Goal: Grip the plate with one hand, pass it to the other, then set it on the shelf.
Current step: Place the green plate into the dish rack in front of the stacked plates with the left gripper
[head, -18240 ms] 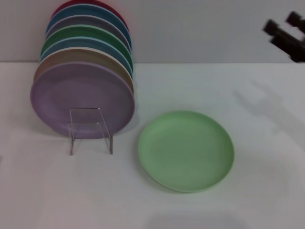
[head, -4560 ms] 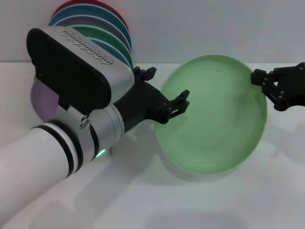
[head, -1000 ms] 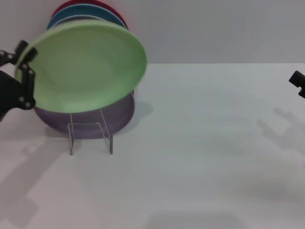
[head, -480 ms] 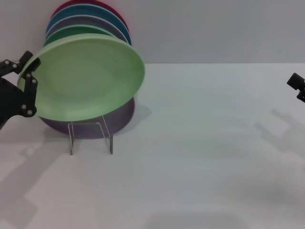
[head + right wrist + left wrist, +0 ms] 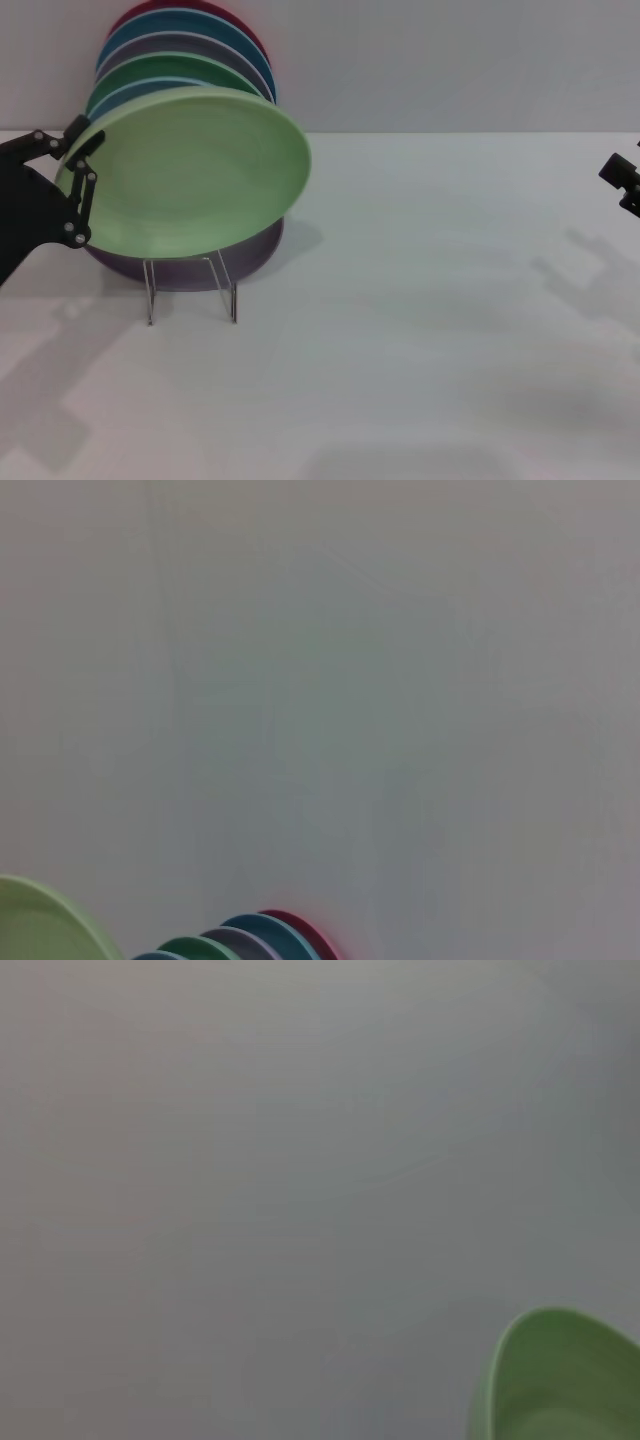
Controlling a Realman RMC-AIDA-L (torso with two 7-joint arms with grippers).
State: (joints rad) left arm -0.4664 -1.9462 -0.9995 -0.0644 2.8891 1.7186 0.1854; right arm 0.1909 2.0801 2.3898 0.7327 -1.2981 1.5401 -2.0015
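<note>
The pale mint-green plate is tilted on edge in front of the row of standing plates, just above the thin metal wire stand. My left gripper is shut on the plate's left rim. Whether the plate's lower edge touches the stand or the lilac plate behind it cannot be told. The plate's rim also shows in the left wrist view and the right wrist view. My right gripper is at the right edge of the head view, far from the plate, mostly cut off.
A row of upright plates in lilac, tan, blue, dark green, grey and red stands behind the stand, against the grey wall. The white table spreads to the right and front.
The left gripper has lowered the mint plate and shifted it slightly right toward the stand. More of the plates behind show above it. The right gripper has barely moved.
</note>
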